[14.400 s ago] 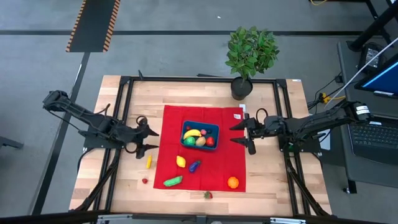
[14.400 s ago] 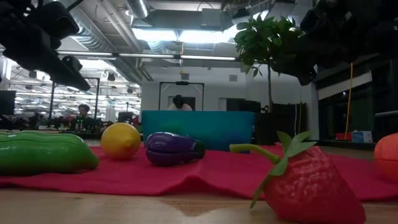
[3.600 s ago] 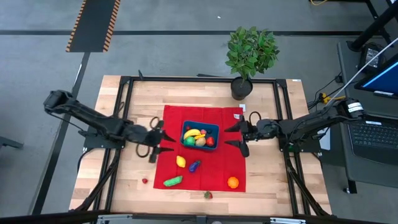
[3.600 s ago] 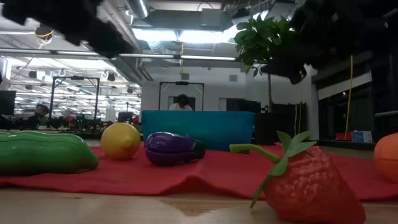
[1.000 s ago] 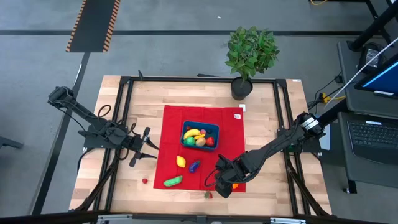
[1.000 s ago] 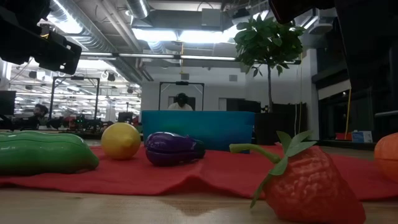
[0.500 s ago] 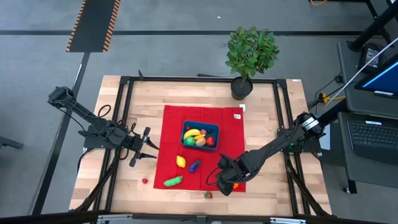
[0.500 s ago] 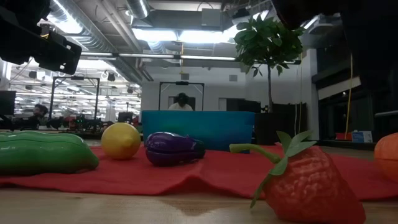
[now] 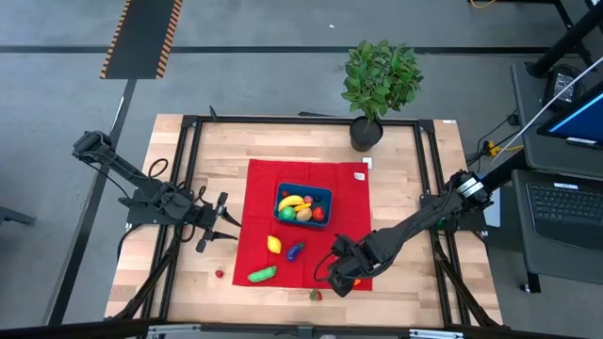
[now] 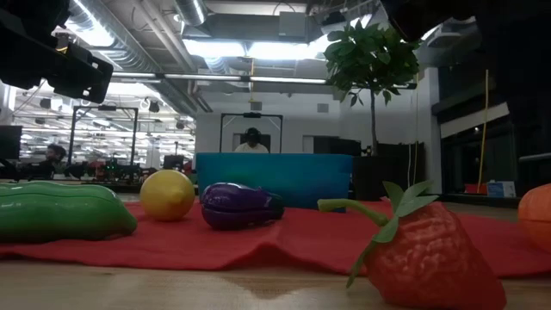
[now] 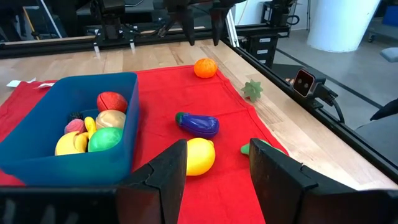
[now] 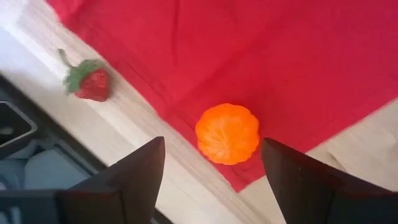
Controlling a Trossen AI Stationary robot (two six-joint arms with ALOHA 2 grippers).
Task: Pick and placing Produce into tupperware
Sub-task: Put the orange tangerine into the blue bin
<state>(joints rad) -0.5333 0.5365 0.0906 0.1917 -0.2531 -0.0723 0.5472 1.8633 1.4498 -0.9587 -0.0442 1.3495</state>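
Right gripper (image 12: 208, 165): we see it spread wide above the ribbed orange (image 12: 227, 133), grasping nothing.
Left gripper (image 11: 217, 168): parted, empty, beside the cloth.
Tupperware (image 9: 303, 193): smooth teal tub, mid red cloth (image 9: 259, 184), produce inside.
Strawberry (image 10: 426, 258): we note its pebbled skin best in the low view.

On table (image 9: 424, 169): cloth (image 9: 259, 188) at centre; tupperware (image 9: 303, 194) on cloth's middle, holding several produce pieces (image 9: 300, 209). Nearer front edge, on cloth: lemon (image 9: 273, 245), eggplant (image 9: 295, 250) just right of it, cucumber (image 9: 262, 274) in front of both. Orange (image 12: 227, 133) on cloth's front right corner, under right gripper (image 9: 332, 274). Strawberry (image 9: 315, 295) off cloth, on bare wood at front edge. Tiny produce piece (image 9: 220, 274) on wood left of cloth. Potted plant (image 9: 377, 85) at back edge. Left gripper (image 9: 219, 221) over wood, left of cloth
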